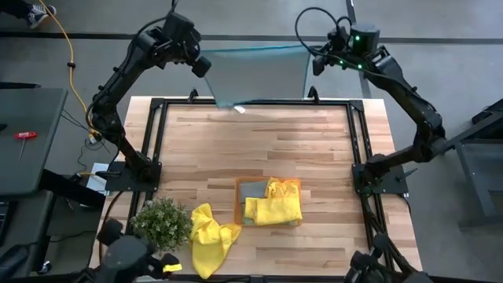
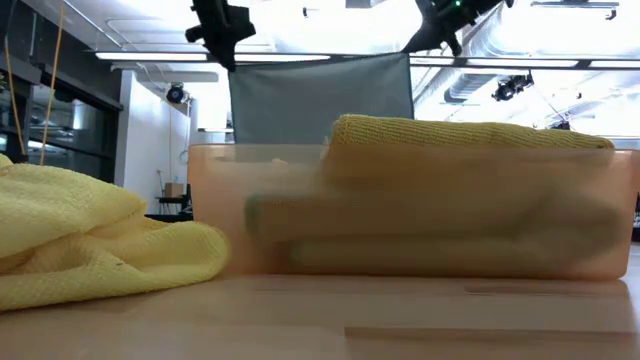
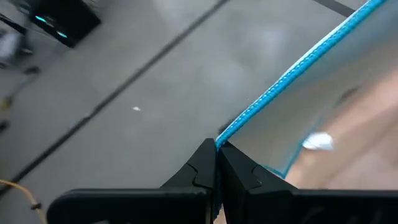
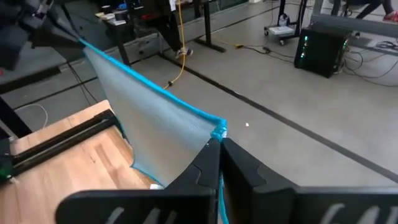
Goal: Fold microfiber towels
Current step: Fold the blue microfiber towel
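Left gripper (image 3: 216, 155) is clenched on one top corner of the light blue towel (image 1: 259, 75), right gripper (image 4: 219, 149) is clenched on the other top corner, both raised above the far edge of the desk (image 1: 251, 149). The towel hangs stretched between them as a flat sheet, top hem taut from one gripper to the other, lower edge dropping toward the desk's far rail. Cloth is pale grey-blue with a brighter blue stitched hem; a small white tag (image 3: 318, 142) shows near one side edge in the left wrist view. My read: very light, fully limp, no stiffness of its own, so it only keeps shape under tension between the two grips; slack on either side and it will sag or twist. Fuzzy surface should grip the fingers well, so slip risk looks low; corner pinches right at the hem look like the right hold, since the stitched edge gives something firmer to bite. Farther out, toward the near side of the desk, the orange tray (image 1: 292, 184) holds a folded yellow towel (image 1: 273, 206) and a grey-blue towel (image 1: 253, 189) beside it; in the low view the yellow one stands above the tray wall. To the left arm's side of the tray a loose yellow towel (image 1: 211, 236) lies crumpled on the desk, unfolded, just beside the potted plant (image 1: 161, 222). Neither gripper is near those.
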`<state>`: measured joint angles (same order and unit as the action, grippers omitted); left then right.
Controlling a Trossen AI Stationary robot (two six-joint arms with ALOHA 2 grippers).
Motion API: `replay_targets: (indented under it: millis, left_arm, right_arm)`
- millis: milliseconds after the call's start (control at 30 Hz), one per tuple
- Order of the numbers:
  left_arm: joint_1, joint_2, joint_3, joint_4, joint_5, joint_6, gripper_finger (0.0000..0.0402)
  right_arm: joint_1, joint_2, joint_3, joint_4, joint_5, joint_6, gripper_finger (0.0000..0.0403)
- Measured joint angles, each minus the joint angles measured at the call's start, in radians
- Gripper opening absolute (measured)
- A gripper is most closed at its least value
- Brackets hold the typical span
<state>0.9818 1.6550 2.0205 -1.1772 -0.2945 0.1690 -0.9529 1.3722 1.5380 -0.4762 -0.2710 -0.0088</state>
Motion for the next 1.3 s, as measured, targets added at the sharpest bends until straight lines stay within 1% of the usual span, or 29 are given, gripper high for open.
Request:
replay_targets:
  millis: [167,367,567,667,733,833,1000,1133,1300]
  left_arm:
    - [0.008,0.0,0.0,0.067,-0.101,0.098,0.0]
    - [-0.005,-0.006,0.0,0.131,-0.192,0.225,0.0]
    - [-0.031,-0.02,0.0,0.147,-0.221,0.259,0.0]
    - [-0.047,-0.03,0.0,0.209,-0.284,0.315,0.0]
    - [-0.052,-0.04,0.0,0.258,-0.306,0.339,0.0]
    - [-0.054,-0.065,0.0,0.275,-0.306,0.335,0.0]
    - [-0.068,-0.084,0.0,0.254,-0.301,0.316,0.0]
    - [-0.069,-0.091,0.0,0.237,-0.295,0.31,0.0]
    - [-0.069,-0.092,0.0,0.156,-0.23,0.237,0.0]
  right_arm:
    - [-0.003,0.053,0.062,-0.041,-0.006,-0.029,0.0]
    - [-0.003,0.062,0.07,-0.048,-0.006,-0.041,0.0]
    - [-0.003,0.062,0.069,-0.113,0.008,-0.061,0.0]
    - [-0.002,0.062,0.069,-0.126,0.029,-0.083,0.0]
    - [-0.002,0.062,0.069,-0.118,0.031,-0.082,0.0]
    - [-0.002,0.062,0.069,-0.117,0.03,-0.089,0.0]
    - [-0.003,0.061,0.069,-0.12,0.036,-0.117,0.0]
    - [-0.017,0.06,0.095,-0.124,0.047,-0.131,0.0]
    - [-0.028,0.06,0.139,-0.158,0.055,-0.15,0.0]
